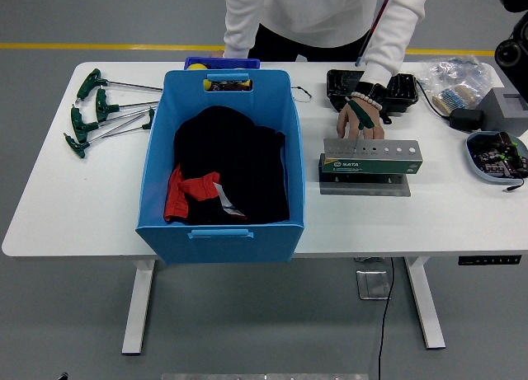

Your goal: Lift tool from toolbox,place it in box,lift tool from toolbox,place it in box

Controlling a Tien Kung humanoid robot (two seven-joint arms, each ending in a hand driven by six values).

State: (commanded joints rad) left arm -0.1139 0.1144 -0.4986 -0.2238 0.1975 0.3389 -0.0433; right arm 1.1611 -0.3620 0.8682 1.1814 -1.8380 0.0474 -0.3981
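The grey and green tool holder (371,157) stands on the table right of the blue box (165,149), which holds black and red cloth. A green-handled tool (357,111) stands in the holder's left end. The person's hand (363,121) rests on the holder's top by that tool. A thin tool shaft (375,24) hangs slanted in the air in front of the person's sleeve, and its top runs off the picture's upper edge. Only black parts of my right arm (513,44) show in the top right corner; the hand itself is out of frame. My left arm is out of view.
Several green T-handle wrenches (99,108) lie at the table's left end. A black tray (363,87) sits behind the holder. Bagged parts (454,75), a grey block (505,108) and a small blue dish (495,156) crowd the right end.
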